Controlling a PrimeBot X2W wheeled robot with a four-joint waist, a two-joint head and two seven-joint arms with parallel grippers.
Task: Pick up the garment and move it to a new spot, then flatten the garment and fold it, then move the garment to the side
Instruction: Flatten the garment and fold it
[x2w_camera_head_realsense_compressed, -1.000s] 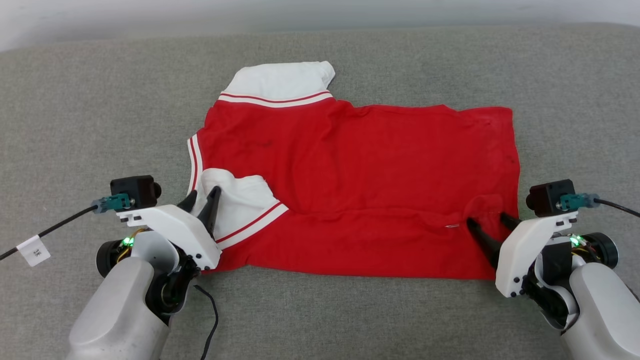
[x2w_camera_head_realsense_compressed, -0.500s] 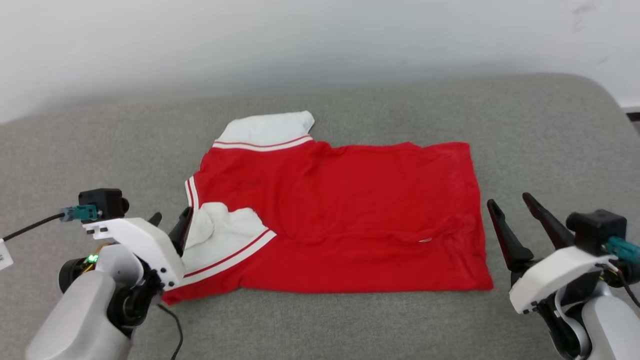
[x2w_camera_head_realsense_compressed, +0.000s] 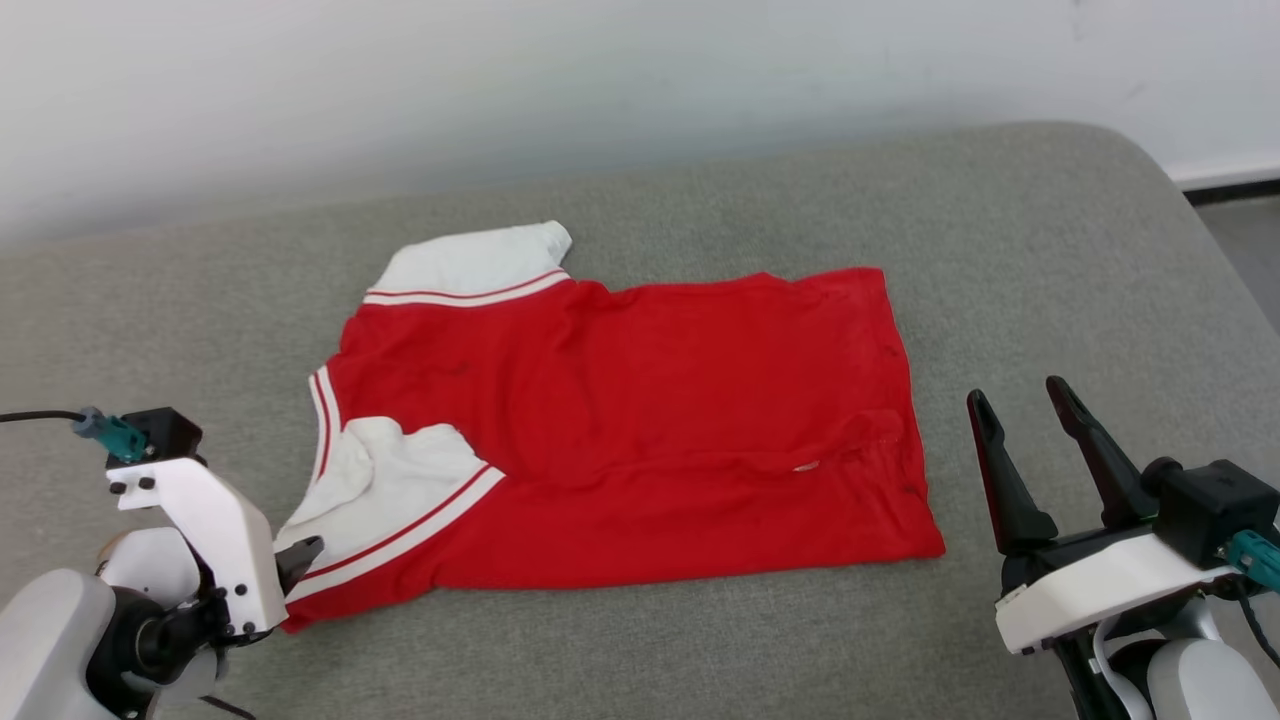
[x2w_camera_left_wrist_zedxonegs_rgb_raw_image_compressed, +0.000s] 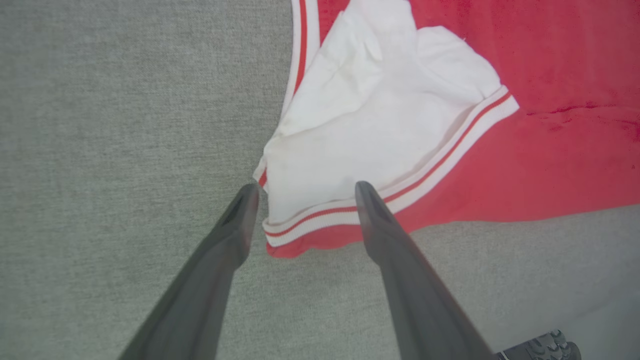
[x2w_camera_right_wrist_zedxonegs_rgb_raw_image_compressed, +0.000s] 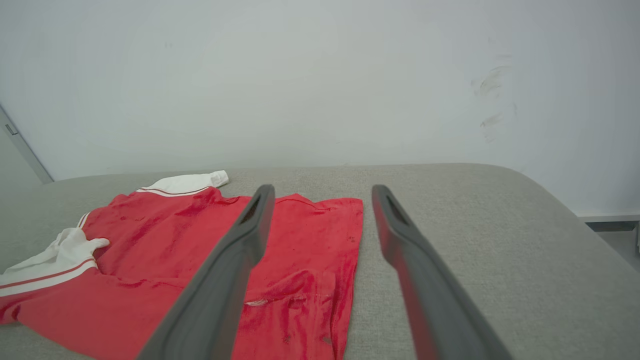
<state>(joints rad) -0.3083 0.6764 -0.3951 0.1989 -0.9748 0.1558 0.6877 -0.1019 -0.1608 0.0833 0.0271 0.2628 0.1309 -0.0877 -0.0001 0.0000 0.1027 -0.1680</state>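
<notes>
The garment (x2w_camera_head_realsense_compressed: 620, 420) lies on the grey cushion with its plain red side up. Its near long edge is folded over the body, and a white sleeve (x2w_camera_head_realsense_compressed: 400, 485) with striped trim rests on top at the near left. A second white sleeve (x2w_camera_head_realsense_compressed: 470, 262) sticks out at the far left. My left gripper (x2w_camera_head_realsense_compressed: 298, 558) is open just off the near left corner, its fingers either side of the sleeve's cuff corner (x2w_camera_left_wrist_zedxonegs_rgb_raw_image_compressed: 280, 225) and holding nothing. My right gripper (x2w_camera_head_realsense_compressed: 1018, 395) stands open and empty to the right of the hem (x2w_camera_head_realsense_compressed: 905, 440), clear of the cloth.
The grey cushion (x2w_camera_head_realsense_compressed: 1050, 250) runs back to a white wall (x2w_camera_head_realsense_compressed: 600, 80). It rounds off at the right, where dark floor (x2w_camera_head_realsense_compressed: 1245, 230) shows. A cable with a teal plug (x2w_camera_head_realsense_compressed: 105, 432) hangs off my left wrist camera.
My left gripper opened and let go of the near sleeve, then drew back toward me. The right gripper pulled off the hem and away to the right. The head camera lifted and turned.
</notes>
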